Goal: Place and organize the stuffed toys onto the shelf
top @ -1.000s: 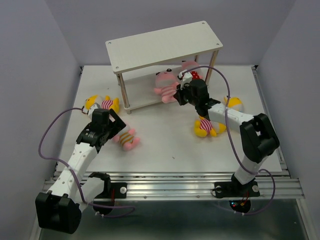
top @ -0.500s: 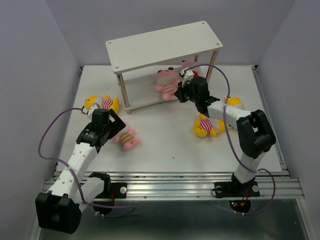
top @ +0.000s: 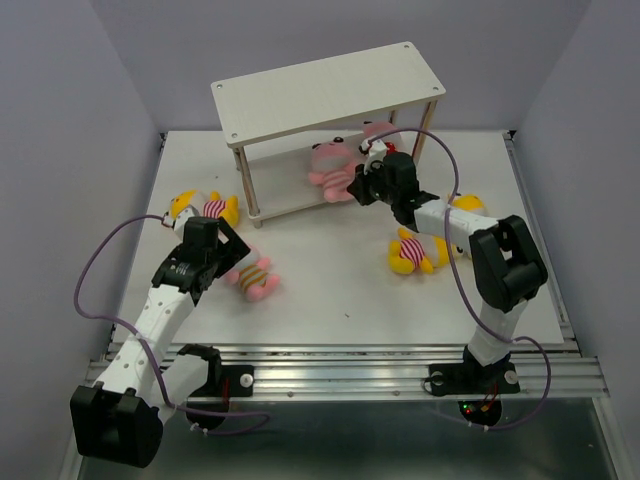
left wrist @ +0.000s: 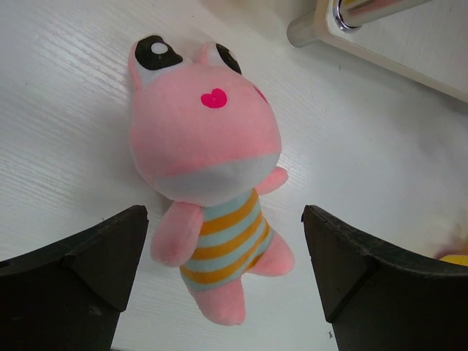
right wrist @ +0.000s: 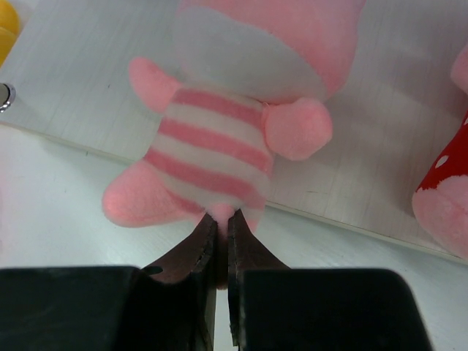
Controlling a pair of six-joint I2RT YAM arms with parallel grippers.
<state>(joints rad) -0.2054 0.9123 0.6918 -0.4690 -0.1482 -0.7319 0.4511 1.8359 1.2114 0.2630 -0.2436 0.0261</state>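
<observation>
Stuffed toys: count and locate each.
6. On the shelf's lower board: pink-striped toy, polka-dot toy. On the table: orange-striped pink toy and left yellow toy at left; near yellow toy and far yellow toy at right. None seems hidden.

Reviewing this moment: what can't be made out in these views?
- Pink-striped toy: head cut off by the top edge, right wrist view.
- Polka-dot toy: mostly cut off by the right edge there; partly under the top board of the shelf in the top view.
- Right claw: whether it pinches fabric; fingertips meet beneath the toy.
- Yellow toy: partly under the right arm, top view.
</observation>
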